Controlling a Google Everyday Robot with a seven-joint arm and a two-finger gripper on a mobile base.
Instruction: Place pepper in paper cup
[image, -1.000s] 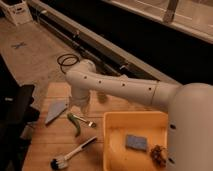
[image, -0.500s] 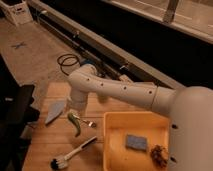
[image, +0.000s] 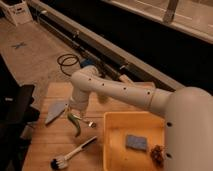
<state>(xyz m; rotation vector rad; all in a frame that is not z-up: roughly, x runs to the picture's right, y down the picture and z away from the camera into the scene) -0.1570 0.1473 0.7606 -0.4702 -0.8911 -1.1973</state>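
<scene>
The green pepper (image: 75, 123) is slim and curved. It lies on the wooden table (image: 45, 145) left of the yellow bin. My gripper (image: 75, 109) is at the end of the white arm (image: 115, 90), directly over the pepper's upper end. I cannot tell how far above the pepper it is or whether it touches it. It does not hold the pepper. The paper cup is not in view; it may be hidden behind the arm.
A grey flat spatula blade (image: 55, 112) lies left of the gripper. A small metal fork (image: 90, 123) lies right of the pepper. A dish brush (image: 74, 153) lies near the front edge. The yellow bin (image: 116, 150) holds a blue sponge (image: 135, 142) and a brown item (image: 159, 153).
The arm has swung slightly left and lowered over the pepper. The pepper has stayed in about the same spot on the table.
</scene>
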